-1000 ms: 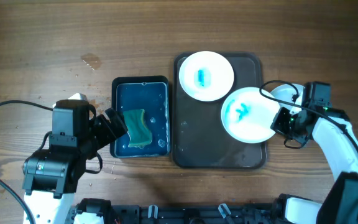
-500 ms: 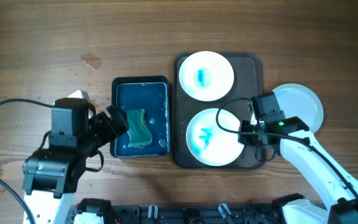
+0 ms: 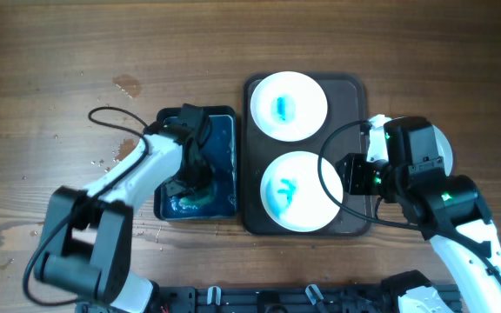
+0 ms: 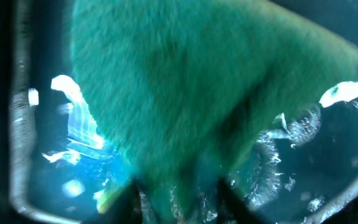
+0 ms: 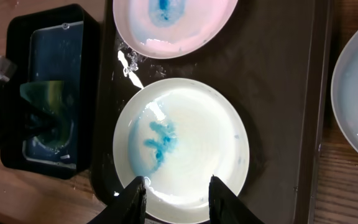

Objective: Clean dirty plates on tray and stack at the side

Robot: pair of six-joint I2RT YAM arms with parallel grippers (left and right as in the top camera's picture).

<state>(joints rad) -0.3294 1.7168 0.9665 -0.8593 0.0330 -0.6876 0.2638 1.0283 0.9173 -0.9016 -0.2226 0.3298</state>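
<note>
- Two smeared plates (image 3: 288, 106) lay on the tray (image 3: 348, 97), the lower plate (image 5: 182, 149) directly beneath the right gripper (image 5: 178, 186), jaws released.
- Left gripper (image 3: 188, 184) clenched a green sponge (image 4: 185, 93) inside the blue tray (image 3: 224, 113) below it.

blue-smeared white plates (image 3: 296, 193), green sponge (image 4: 185, 93)

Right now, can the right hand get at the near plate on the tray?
Probably yes. The right hand hangs open over the near plate at its rim, holding nothing. Nothing lies on that plate, and the left hand is away at the sponge.
</note>
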